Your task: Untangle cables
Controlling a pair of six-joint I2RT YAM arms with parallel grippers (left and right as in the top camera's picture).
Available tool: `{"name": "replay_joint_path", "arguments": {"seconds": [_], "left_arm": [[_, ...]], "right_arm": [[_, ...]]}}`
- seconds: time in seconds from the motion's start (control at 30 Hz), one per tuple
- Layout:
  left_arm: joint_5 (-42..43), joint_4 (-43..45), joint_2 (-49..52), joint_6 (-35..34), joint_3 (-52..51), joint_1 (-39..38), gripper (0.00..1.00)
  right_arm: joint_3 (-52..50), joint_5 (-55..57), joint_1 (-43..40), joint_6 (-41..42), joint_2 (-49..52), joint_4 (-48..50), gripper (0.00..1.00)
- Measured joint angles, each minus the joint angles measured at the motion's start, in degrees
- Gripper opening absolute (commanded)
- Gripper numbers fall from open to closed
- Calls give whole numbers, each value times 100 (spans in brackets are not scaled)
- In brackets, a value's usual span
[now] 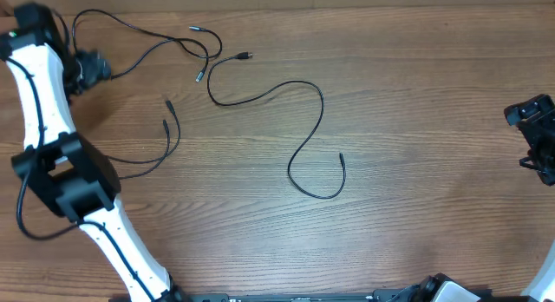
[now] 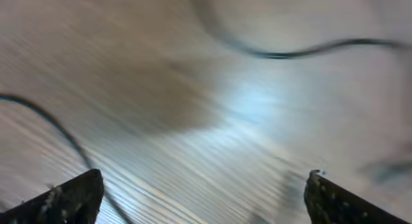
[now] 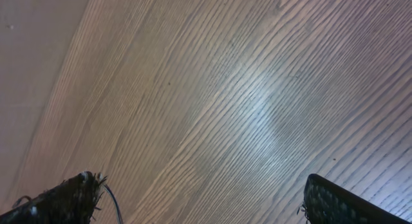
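Several thin black cables lie loose on the wooden table. One long winding cable (image 1: 305, 89) runs from the top middle down to a loop at the centre. A second cable (image 1: 143, 31) loops at the top left, right beside my left gripper (image 1: 87, 68). Two more cords (image 1: 173, 120) with small plug tips trail toward the left arm. The blurred left wrist view shows my left gripper (image 2: 205, 179) open, nothing between its fingers, with one cable (image 2: 283, 54) ahead and another cable (image 2: 61, 130) beside the left finger. My right gripper (image 1: 536, 137) stands at the far right edge, open over bare wood (image 3: 199, 182).
The left arm's white links and black joint (image 1: 74, 176) stretch across the table's left side, over the tails of two cords. The wooden table (image 1: 416, 94) shows bare wood between the central cable and the right gripper.
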Motion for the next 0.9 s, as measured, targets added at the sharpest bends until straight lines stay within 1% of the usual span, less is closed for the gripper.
{"name": "replay_joint_path", "arguments": {"seconds": [0.1,0.23,0.5,0.6,0.77,0.83,0.9], "left_arm": [[601,-111,-348,-33,127,-133,100],[1073,-177,-387,-90,153,-317,99],[1384,-223,-328,-120,149,-647,100],[1648,57,-328,-162,149,-734,100],[2188,516,-328,-481,149,-763,100],[2199,551,-328,-575,149,-763,100],[2024,551,-328,-568,149,-763,100]], "right_arm": [[0,-2,0,0,0,-2,100],[0,-2,0,2,0,0,100],[0,0,0,2,0,-2,100],[0,-2,0,4,0,0,100],[0,-2,0,2,0,-2,100],[0,-2,0,2,0,0,100],[0,-2,0,2,0,2,100]]}}
